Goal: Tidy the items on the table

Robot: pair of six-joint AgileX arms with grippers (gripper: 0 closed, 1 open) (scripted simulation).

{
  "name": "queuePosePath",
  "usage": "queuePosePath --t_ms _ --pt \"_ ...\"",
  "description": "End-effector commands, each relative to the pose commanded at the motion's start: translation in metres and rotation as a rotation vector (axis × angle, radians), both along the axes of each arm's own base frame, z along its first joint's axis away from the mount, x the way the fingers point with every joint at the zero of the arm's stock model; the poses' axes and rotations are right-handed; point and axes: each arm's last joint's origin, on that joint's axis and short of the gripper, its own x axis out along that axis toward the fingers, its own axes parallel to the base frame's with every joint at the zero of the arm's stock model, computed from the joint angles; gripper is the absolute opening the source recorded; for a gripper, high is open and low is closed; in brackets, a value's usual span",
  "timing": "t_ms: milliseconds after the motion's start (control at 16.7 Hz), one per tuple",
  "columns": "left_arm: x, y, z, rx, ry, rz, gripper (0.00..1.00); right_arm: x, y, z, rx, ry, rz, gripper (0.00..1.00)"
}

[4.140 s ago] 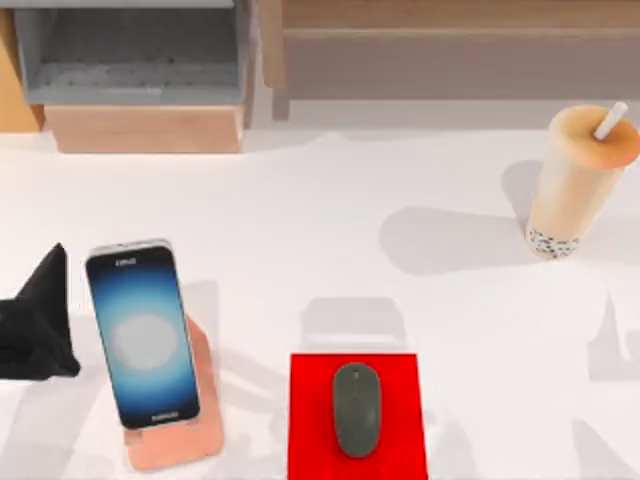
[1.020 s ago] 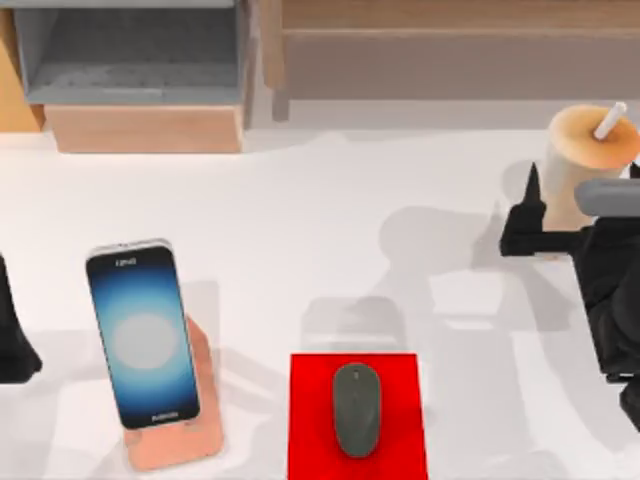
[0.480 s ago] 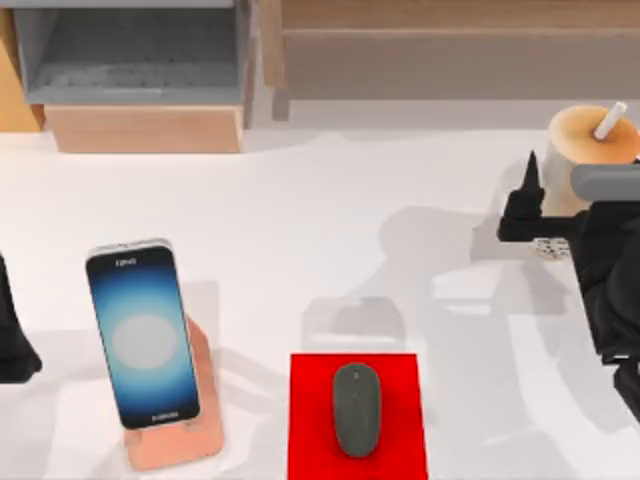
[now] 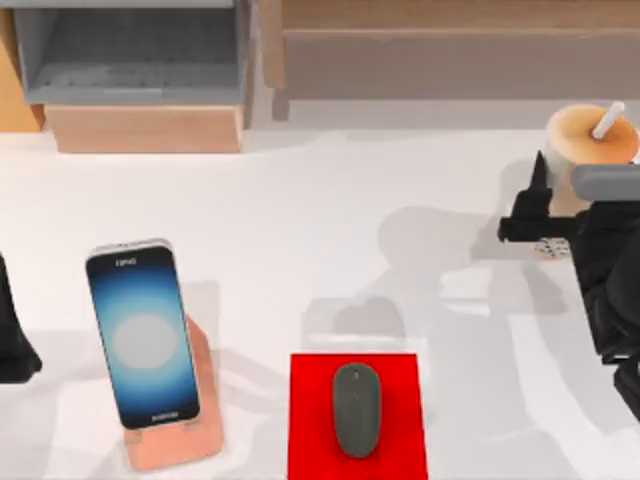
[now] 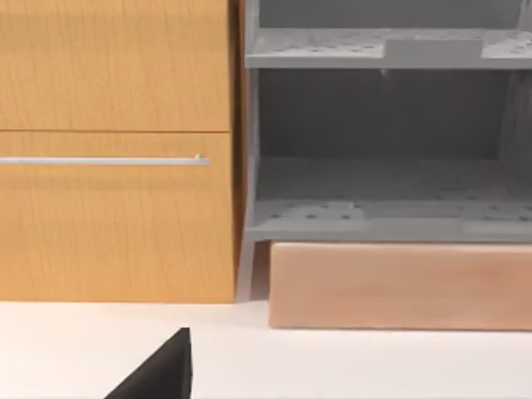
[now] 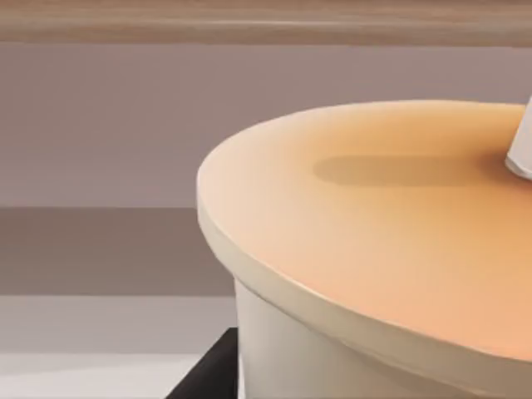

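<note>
The tan bubble-tea cup (image 4: 585, 135) with its white straw (image 4: 607, 122) stands at the table's far right. My right gripper (image 4: 585, 200) is around its body, with one dark finger (image 4: 538, 190) against its left side. The right wrist view has the cup lid (image 6: 374, 233) very close and a finger (image 6: 208, 378) touching its wall. The smartphone (image 4: 143, 335) leans on the pink-copper stand (image 4: 200, 430) at front left. The dark grey mouse (image 4: 357, 408) lies on the red pad (image 4: 310, 420). My left gripper (image 4: 12, 335) is parked at the left edge.
A wooden shelf unit with a grey compartment (image 4: 130, 60) stands at the back left, and the left wrist view faces it (image 5: 382, 166). A long wooden ledge (image 4: 450, 50) runs along the back right. The white table (image 4: 330, 230) stretches between the items.
The right arm has come in from the right to the cup, and its finger has moved inward against the cup's side. The left arm has drawn back to the left edge.
</note>
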Motion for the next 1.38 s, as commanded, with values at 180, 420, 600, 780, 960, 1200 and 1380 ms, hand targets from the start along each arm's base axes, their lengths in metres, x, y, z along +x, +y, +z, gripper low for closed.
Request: queuePosePath --t_ms 180,420,600,780,960,1200,1380 --pt "0.000 0.000 0.000 0.000 0.000 0.000 1.00 0.000 0.000 0.000 0.000 0.000 0.000 0.02" --pt "0.000 0.000 0.000 0.000 0.000 0.000 1.00 0.000 0.000 0.000 0.000 0.000 0.000 0.00" --pt "0.000 0.000 0.000 0.000 0.000 0.000 1.00 0.000 0.000 0.000 0.000 0.000 0.000 0.00" --pt "0.000 0.000 0.000 0.000 0.000 0.000 1.00 0.000 0.000 0.001 0.001 0.000 0.001 0.00" --pt "0.000 0.000 0.000 0.000 0.000 0.000 1.00 0.000 0.000 0.007 0.001 0.000 0.002 0.00" --pt "0.000 0.000 0.000 0.000 0.000 0.000 1.00 0.000 0.000 0.010 0.001 0.001 0.001 0.00" --pt "0.000 0.000 0.000 0.000 0.000 0.000 1.00 0.003 0.001 0.014 0.010 -0.025 0.001 0.00"
